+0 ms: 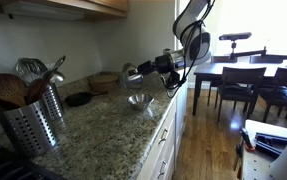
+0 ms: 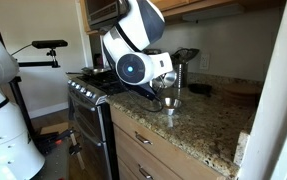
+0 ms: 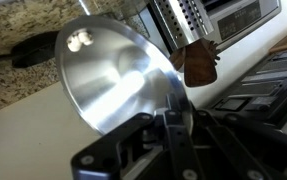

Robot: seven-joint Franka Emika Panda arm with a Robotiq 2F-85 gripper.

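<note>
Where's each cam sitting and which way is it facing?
Exterior view: low along speckled granite counter, facing dark dining table; white robot arm shows.
Exterior view: across from black stove, facing the counter; arm in centre.
Wrist view: behind black gripper, shut on shiny steel bowl.
Shared: both exterior views show small steel bowl.

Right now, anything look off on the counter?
Nothing stands out: no spill, no damage. The gripper is shut on the rim of the bowl over the counter; the utensil holder stands upright.
</note>
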